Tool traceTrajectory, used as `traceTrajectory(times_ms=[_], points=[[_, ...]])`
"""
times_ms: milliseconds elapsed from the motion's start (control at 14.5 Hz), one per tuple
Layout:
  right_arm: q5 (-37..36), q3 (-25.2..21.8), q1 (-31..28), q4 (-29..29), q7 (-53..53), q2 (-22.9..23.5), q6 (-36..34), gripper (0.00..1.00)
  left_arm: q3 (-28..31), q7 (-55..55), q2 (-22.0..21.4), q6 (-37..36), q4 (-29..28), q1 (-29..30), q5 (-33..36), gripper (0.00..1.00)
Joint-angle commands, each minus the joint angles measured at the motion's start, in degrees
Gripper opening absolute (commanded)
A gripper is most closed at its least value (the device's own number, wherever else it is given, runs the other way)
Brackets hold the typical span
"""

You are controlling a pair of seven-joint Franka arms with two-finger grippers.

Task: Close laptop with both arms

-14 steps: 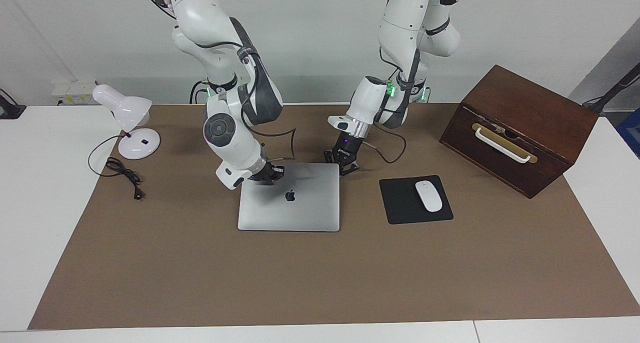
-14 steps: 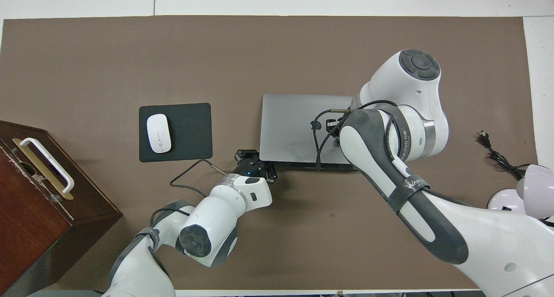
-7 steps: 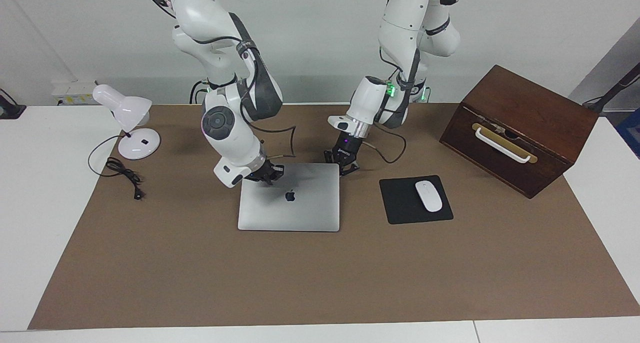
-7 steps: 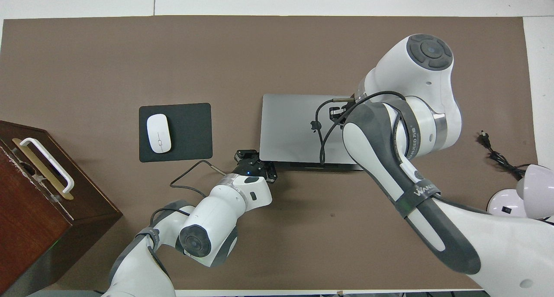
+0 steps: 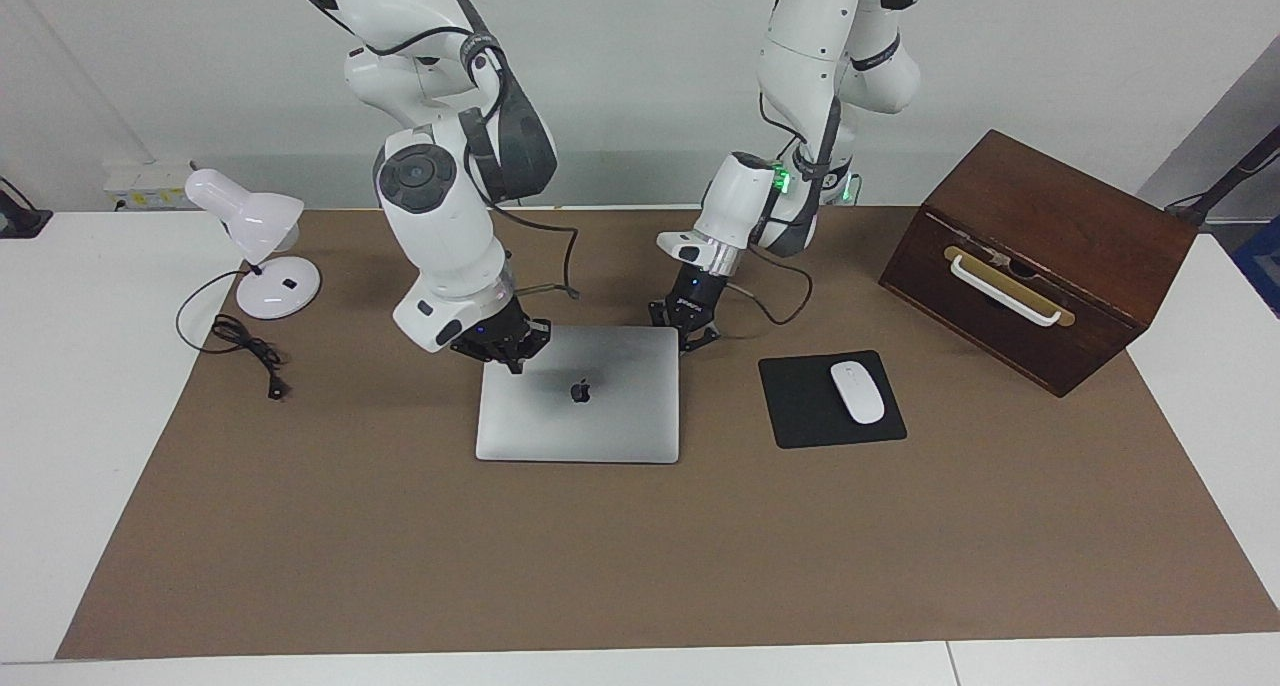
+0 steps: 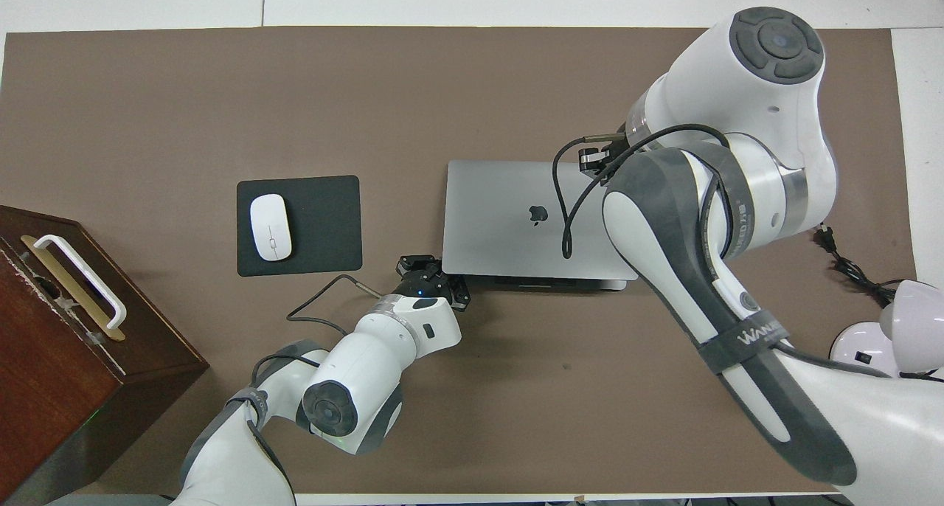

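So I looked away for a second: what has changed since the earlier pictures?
The right gripper has lifted off the laptop lid and moved out toward the corner farthest from the robots at the right arm's end, its arm rising. The left gripper stays at the laptop's near corner on the left arm's side. Both jaws stay shut, and the laptop stays closed and unmoved.

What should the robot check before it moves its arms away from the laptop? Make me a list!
1. Laptop lid flat down: ok.
2. Left gripper jaws shut, at the laptop's corner nearer the robots, holding nothing: ok.
3. Right gripper jaws shut, over the far corner on the right arm's side, holding nothing: ok.
4. Right gripper lifted off the lid: ok.
5. Mouse resting on its mouse pad, apart from both arms: ok.
6. Lamp and wooden box out of the arms' way: ok.
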Motion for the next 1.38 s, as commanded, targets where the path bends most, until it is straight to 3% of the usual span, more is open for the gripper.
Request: traceTrajectory(times_ms=[0,207,276,484,553,622,691,1105,1313], points=[[-0.92,0.28,-0.67,2.04,1.24,-1.38,-3.5,0.0,0.05,-0.15,-6.96,-8.65,-2.17,1.45,-0.76,0.0],[-1.01,0.02,-1.11,2.04,1.15,-3.49,-5.52,0.01,0.05,-0.15,-11.8,-15.69,-2.17,1.8,-0.76,0.0],[-1.01,0.11,-1.9,2.04,1.07,-4.55,-6.4,0.05,0.05,0.02,-13.73,-19.11,-2.17,2.67,-0.76,0.0],[-1.88,0.11,-3.83,1.86,0.54,-7.27,-9.2,0.33,0.14,0.72,-20.23,-30.79,-2.17,3.91,-0.76,0.0],[-2.32,0.11,-4.01,1.78,0.54,-8.06,-10.26,0.51,0.14,0.73,-21.91,-33.79,-2.17,4.7,-0.76,0.0],[-2.41,0.2,-4.62,1.69,0.45,-9.03,-11.06,0.84,0.14,0.73,-23.4,-36.43,-2.17,4.79,-0.76,0.0],[-2.41,0.11,-4.89,1.69,0.45,-9.47,-11.5,1.0,0.22,0.73,-24.81,-39.33,-2.09,4.88,-0.76,0.0],[-3.46,0.11,-6.21,1.51,-1.92,-12.29,-13.51,1.0,0.4,0.2,-35.79,-58.57,-0.42,9.17,-0.76,0.0],[-3.64,0.11,-6.74,0.2,-2.01,-15.27,-16.33,1.0,0.49,-0.06,-38.53,-66.49,2.12,10.68,-0.76,0.0]])
